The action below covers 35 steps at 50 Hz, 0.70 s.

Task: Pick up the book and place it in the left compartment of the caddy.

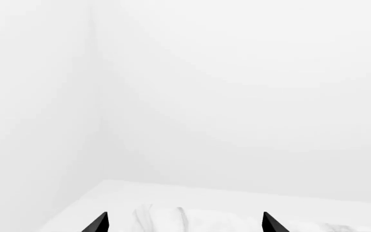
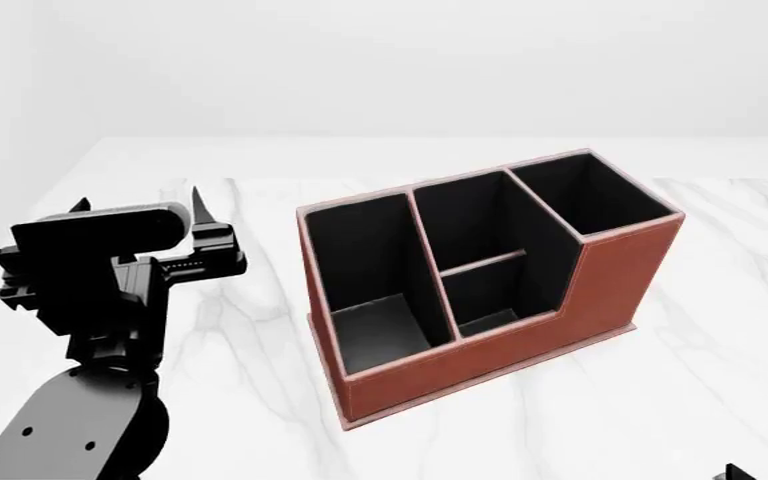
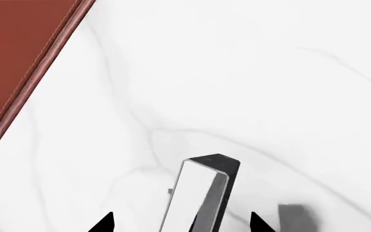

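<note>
The reddish-brown caddy (image 2: 491, 362) stands on the white marble table, its taller end at the far right. Its left compartment (image 2: 373, 285) is a long black-lined slot and holds nothing. The book (image 3: 202, 195), thin with a dark cover and a white page edge, shows only in the right wrist view. It stands on end between the fingertips of my right gripper (image 3: 182, 223), with a gap on each side, so the gripper is open. A corner of the caddy (image 3: 18, 53) lies beyond it. My left gripper (image 2: 139, 202) hovers open and empty left of the caddy.
The marble table (image 2: 704, 400) runs back to a far edge against a plain white wall. My left arm (image 2: 84, 420) fills the near left corner of the head view. A small grey shadow (image 3: 295, 216) lies on the marble beside the book.
</note>
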{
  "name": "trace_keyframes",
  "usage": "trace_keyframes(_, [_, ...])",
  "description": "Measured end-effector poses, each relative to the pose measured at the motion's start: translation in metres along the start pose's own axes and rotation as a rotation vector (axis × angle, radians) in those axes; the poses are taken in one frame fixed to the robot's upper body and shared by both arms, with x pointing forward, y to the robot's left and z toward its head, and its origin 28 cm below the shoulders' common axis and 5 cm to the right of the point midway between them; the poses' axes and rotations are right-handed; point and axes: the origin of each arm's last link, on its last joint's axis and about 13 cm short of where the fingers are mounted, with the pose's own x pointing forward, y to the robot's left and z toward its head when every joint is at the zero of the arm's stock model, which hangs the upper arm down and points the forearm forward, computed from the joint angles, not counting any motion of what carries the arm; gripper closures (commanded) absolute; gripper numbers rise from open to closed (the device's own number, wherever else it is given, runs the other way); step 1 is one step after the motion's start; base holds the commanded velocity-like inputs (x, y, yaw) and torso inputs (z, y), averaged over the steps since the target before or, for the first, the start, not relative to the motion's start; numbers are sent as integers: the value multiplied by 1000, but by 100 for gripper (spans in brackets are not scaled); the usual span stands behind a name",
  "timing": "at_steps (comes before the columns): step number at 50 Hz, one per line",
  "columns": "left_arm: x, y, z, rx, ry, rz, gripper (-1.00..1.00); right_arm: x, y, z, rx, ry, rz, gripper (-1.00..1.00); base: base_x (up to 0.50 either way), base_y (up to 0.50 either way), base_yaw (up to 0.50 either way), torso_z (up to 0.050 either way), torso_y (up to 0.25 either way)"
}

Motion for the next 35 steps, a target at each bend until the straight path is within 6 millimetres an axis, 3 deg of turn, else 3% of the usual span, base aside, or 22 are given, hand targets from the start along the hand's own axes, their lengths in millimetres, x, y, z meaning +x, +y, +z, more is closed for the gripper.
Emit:
trace_keyframes(10, [-1,0,0,0,1,-2,-100,8,1,0,5,11,10,-100,0,0,0,0,0])
trace_keyframes(11, [-1,0,0,0,1,-2,-100,9,1,0,6,12,11,100,0,0,0,0,0])
trace_keyframes(25, [0,0,-2,-1,3,2,-100,13,1,0,-46,9,-49,100,0,0,0,0,0])
trace_keyframes(35, [0,1,-3,-2,6,5,-100,-4,13,14,-313,-66,-122,100,0,0,0,0,0])
